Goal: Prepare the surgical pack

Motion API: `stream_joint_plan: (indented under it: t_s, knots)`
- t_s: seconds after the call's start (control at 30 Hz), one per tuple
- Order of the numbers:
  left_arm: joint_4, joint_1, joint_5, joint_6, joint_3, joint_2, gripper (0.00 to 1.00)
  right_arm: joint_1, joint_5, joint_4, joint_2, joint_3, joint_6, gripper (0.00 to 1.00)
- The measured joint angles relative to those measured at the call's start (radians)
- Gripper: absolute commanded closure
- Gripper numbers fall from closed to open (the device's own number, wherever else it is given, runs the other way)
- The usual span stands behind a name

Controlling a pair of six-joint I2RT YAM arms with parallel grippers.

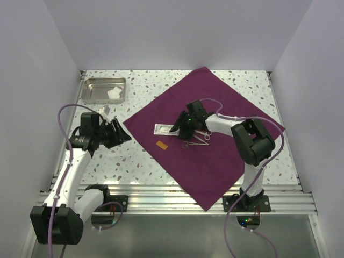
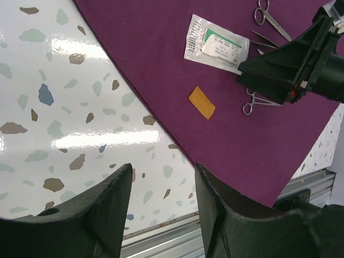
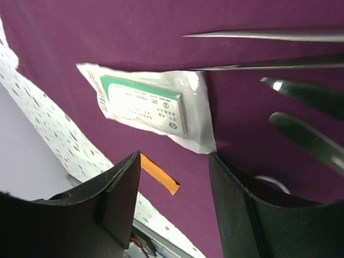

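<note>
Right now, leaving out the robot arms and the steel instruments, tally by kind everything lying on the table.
Purple cloth: 1
Sealed packet: 1
Orange strip: 1
Metal tray: 1
White pad in the tray: 1
Total: 5

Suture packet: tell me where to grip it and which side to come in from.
Take the suture packet by its clear sealed border at the short end facing away from the instruments, coming in from the robot's left. It lies flat on the cloth, so probably only an edge can be pinched, and that end has bare cloth beside it.
</note>
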Motion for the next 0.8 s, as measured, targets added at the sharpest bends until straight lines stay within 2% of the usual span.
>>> stream_joint_plan:
  t_s: [0.23, 0.8]
  knots:
    - [0.008, -0.019, 0.002, 0.000, 0.026, 0.046, 0.46, -0.042, -0.021, 0.070, 0.030, 0.004, 0.035, 0.45]
    - [0.015, -0.037, 0.003, 0.001, 0.037, 0.100, 0.47, -0.042, -0.057, 0.304, 0.138, 0.039, 0.147, 0.50]
